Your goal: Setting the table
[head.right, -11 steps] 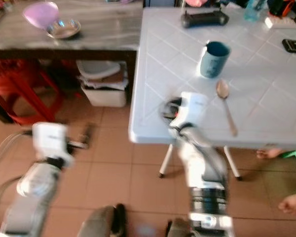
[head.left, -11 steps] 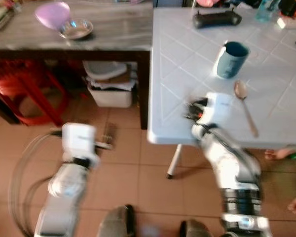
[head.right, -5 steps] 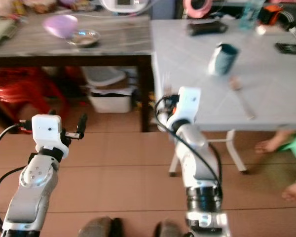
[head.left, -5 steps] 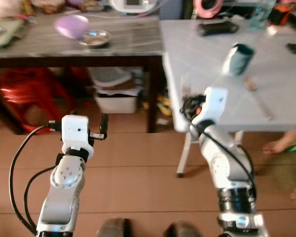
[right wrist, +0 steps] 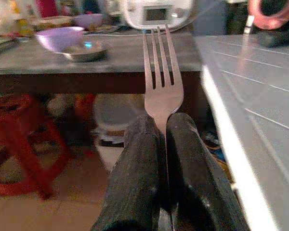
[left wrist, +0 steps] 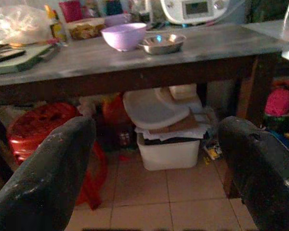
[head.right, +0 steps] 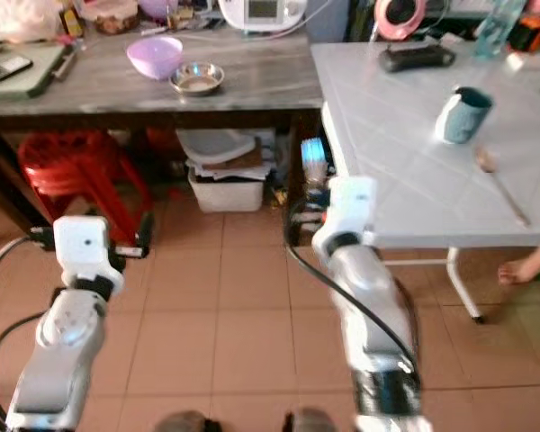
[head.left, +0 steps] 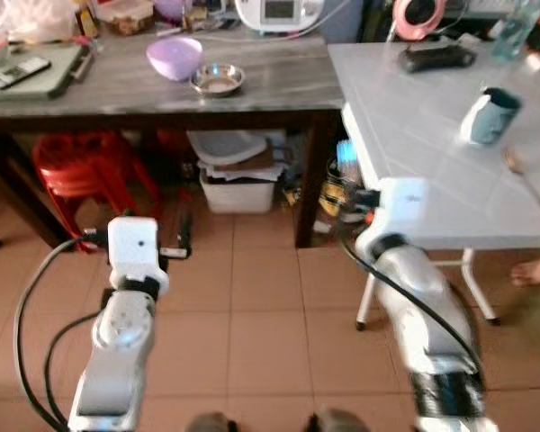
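My right gripper [right wrist: 164,126] is shut on the handle of a metal fork [right wrist: 161,72], tines pointing forward. In the head views that gripper [head.left: 351,193] hangs above the floor just left of the white tiled table [head.left: 414,144]. On that table stand a blue mug [head.left: 488,115] and a spoon [head.left: 525,175] near the right edge. My left gripper [left wrist: 156,127] is open and holds nothing; it is at about table height above the floor tiles in front of the dark wooden table [head.left: 117,90]. That table carries a purple bowl [head.left: 175,57] and a small metal bowl [head.left: 218,80].
Under the wooden table stand a red stool [head.left: 76,166] and a white bin [head.left: 238,184] with a lid on top. A black object [head.left: 436,57] lies at the white table's far side. A person's foot [head.left: 535,270] is by the table's right legs. Open tiled floor lies ahead.
The whole view has pulled back and swung left, so the camera moved. My right gripper with the fork, over the white table's corner a second ago, is now beside its left edge.
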`<state>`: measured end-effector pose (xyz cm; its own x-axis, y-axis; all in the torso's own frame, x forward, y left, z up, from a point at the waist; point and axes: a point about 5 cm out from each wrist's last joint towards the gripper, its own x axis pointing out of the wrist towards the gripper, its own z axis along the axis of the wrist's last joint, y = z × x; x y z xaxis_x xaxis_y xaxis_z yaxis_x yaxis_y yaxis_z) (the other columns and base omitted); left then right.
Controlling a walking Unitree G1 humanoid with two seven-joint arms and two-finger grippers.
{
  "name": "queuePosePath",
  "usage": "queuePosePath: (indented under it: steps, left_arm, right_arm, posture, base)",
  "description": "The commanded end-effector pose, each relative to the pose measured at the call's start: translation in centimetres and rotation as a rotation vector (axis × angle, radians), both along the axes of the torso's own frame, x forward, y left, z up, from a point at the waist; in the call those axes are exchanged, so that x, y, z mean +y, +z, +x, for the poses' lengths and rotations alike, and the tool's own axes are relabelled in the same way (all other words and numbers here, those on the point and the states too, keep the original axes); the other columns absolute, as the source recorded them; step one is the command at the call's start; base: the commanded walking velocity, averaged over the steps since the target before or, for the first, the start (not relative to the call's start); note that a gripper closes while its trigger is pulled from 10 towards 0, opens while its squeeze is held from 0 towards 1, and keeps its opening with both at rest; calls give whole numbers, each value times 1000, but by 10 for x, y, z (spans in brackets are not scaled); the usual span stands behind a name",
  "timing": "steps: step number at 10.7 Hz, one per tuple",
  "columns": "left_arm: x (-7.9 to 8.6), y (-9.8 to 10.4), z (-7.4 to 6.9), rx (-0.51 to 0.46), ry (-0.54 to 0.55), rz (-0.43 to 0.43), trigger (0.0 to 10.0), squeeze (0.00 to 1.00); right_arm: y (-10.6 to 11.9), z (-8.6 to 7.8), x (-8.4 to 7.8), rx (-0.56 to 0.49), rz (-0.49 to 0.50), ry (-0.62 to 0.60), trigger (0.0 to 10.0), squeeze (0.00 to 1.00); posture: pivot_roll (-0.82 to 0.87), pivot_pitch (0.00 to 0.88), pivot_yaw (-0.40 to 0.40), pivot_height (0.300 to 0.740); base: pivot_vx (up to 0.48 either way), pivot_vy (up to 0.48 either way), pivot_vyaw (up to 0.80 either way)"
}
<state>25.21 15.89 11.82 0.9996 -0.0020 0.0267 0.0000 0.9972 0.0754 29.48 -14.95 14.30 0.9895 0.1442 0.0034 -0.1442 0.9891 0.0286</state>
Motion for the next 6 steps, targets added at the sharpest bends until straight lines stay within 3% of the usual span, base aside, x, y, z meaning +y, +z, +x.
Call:
queuePosePath:
  steps: [1, 2, 5, 6]
  left_arm:
    - [-2, 3, -1, -8, 1, 11, 10000, 0]
    - [-1, 1, -2, 0, 6, 13, 10000, 0]
    - [1, 1, -8, 9, 10, 4, 10000, 0]
    - [-4, 2, -7, 5, -11, -3, 10000, 0]
  right_arm:
    - [3, -3, -6, -21, -18, -7, 0, 0]
    - [2, -7, -8, -23, -21, -13, 0, 0]
    - [-13, -43, -15, -11, -36, -50, 0, 0]
    - [-15, -45, -12, -19, -71, -25, 0, 0]
  posture:
    - [17, 71, 47, 740]
    - [16, 71, 48, 740]
    - [10, 72, 55, 740]
    - [6, 72, 58, 740]
  base:
    - [480, 0, 0]
    - [480, 0, 0]
    - [480, 0, 0]
    - [480, 0, 0]
